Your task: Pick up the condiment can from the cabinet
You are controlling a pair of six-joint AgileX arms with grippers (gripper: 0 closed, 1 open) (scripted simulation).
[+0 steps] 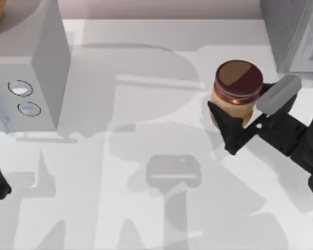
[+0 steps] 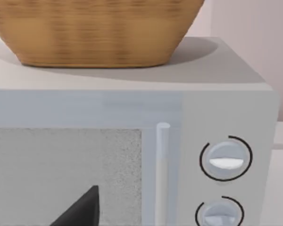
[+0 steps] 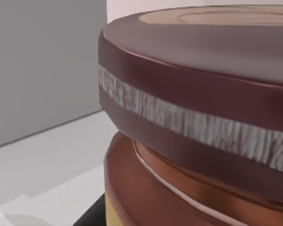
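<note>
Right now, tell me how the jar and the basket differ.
The jar is small, round and lidded in dark maroon; the basket is wide, woven, tan and open-looking. The jar sits between the right gripper's fingers at the table's right; the basket rests on top of the microwave at the left, untouched. Both stand upright.

A rendered kitchen mock-up — a plain white bench (image 1: 146,219) carries a pale grey microwave (image 2: 226,108) with two round dials (image 2: 225,158) and a door handle (image 2: 162,174). A woven wicker basket (image 2: 94,33) sits on the microwave's top, and a grey cabinet (image 1: 295,31) stands at the bench's far right corner — homely fittings, but plainly rendered.
</note>
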